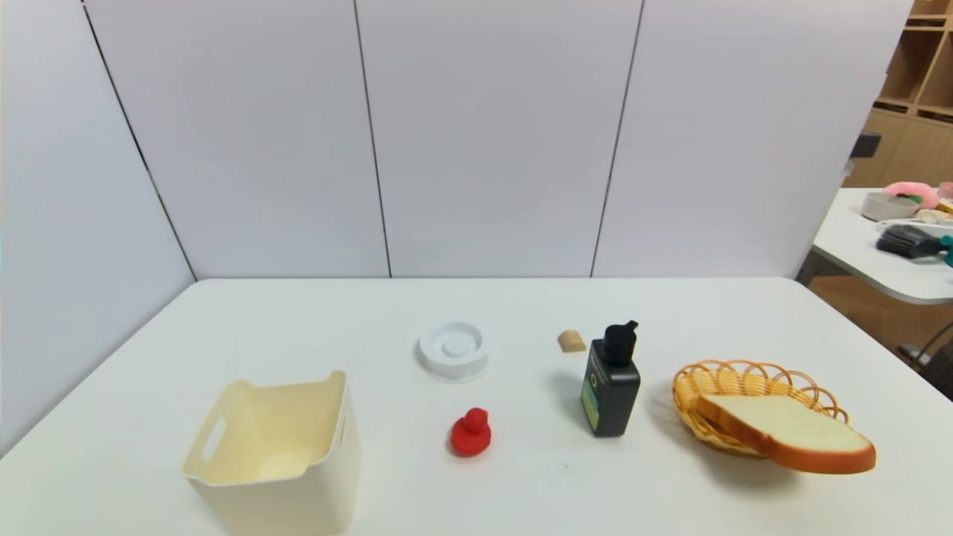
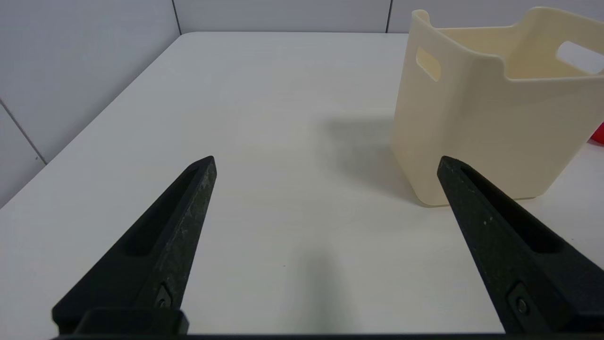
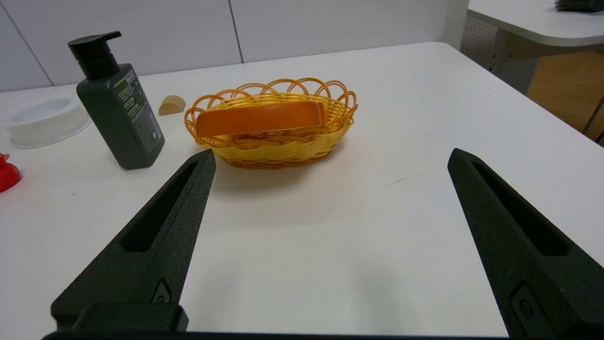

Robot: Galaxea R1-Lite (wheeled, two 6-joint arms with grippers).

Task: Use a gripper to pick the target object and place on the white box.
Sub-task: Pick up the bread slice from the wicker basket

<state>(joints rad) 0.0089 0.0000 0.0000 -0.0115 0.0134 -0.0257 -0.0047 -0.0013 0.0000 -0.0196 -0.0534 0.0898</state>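
The toast slice (image 1: 789, 433), white-faced with an orange-brown crust, lies tilted across an orange wicker basket (image 1: 715, 381) at the table's right; its crust edge (image 3: 259, 118) faces the right wrist camera. The cream-white box (image 1: 277, 454) stands upright and hollow at the front left, also seen close by as the box (image 2: 490, 118) in the left wrist view. Neither arm shows in the head view. My right gripper (image 3: 330, 158) is open over bare table, short of the basket (image 3: 283, 146). My left gripper (image 2: 325, 160) is open, near the table's front left, beside the box.
A dark pump bottle (image 1: 612, 381) stands just left of the basket. A red toy duck (image 1: 470, 433), a round white dish (image 1: 453, 348) and a small tan piece (image 1: 571, 341) sit mid-table. Partition walls close the back and left; another table (image 1: 886, 246) stands far right.
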